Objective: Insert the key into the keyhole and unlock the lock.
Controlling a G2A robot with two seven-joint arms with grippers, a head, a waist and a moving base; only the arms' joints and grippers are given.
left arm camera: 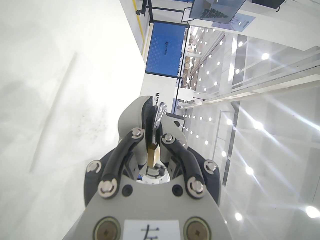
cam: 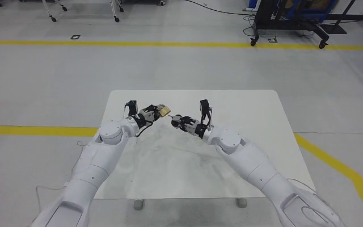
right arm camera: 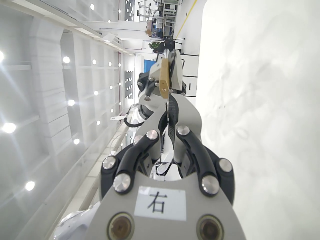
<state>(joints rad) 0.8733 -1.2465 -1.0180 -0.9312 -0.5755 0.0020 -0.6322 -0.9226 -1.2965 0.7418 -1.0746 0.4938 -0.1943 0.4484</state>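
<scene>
Left gripper (left arm camera: 156,111) clamped on brass-bodied padlock (right arm camera: 164,76); right gripper (right arm camera: 170,101) pinched shut, presumably on hidden key; off-axis push could twist padlock loose.

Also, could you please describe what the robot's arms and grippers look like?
The left arm and right arm are smooth white shells. The left gripper and right gripper match: pale grey fingers, black ribbed pads, black link bars on silver bolts, and a white label with one black character.
</scene>
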